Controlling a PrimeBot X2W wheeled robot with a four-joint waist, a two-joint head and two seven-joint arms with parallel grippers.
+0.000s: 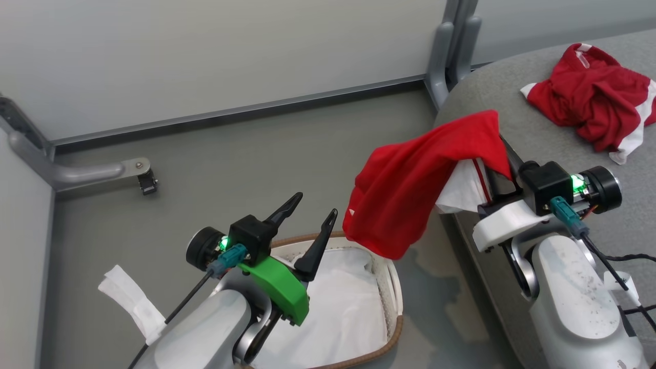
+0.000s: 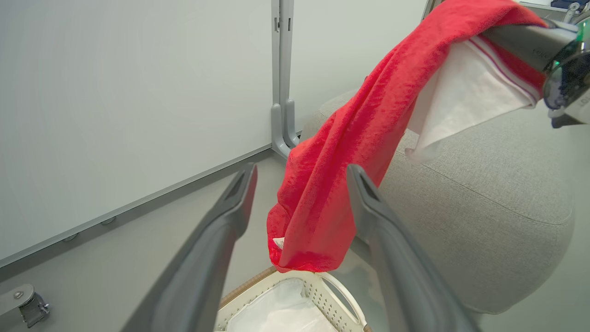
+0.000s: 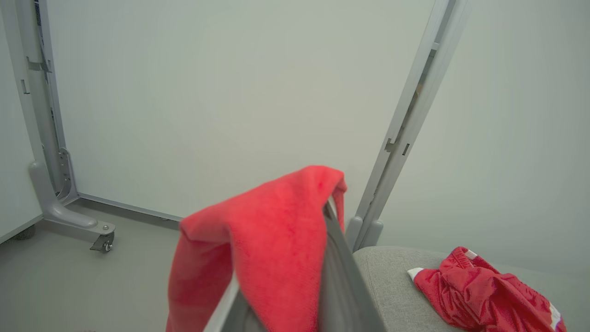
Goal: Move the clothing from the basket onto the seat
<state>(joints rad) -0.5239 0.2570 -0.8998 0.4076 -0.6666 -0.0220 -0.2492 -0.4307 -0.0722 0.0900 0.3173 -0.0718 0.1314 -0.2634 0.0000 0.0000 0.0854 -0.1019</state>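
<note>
I'm holding a bright red soft garment with a white panel [image 1: 410,184] between basket and seat. It's hanging light and limp, so a bunched fold is the best hold. My right gripper [image 1: 505,154] is seemingly pinching it shut, though cloth is hiding the tips, by the large grey fabric sofa [image 1: 538,133]. My left gripper [image 1: 315,205] is gaping wide, empty, above the cream perforated plastic basket [image 1: 394,287].

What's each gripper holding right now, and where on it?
The right gripper holds a red garment by its upper edge, beside the white panel; the rest hangs down. The left gripper holds nothing, jaws open.
</note>
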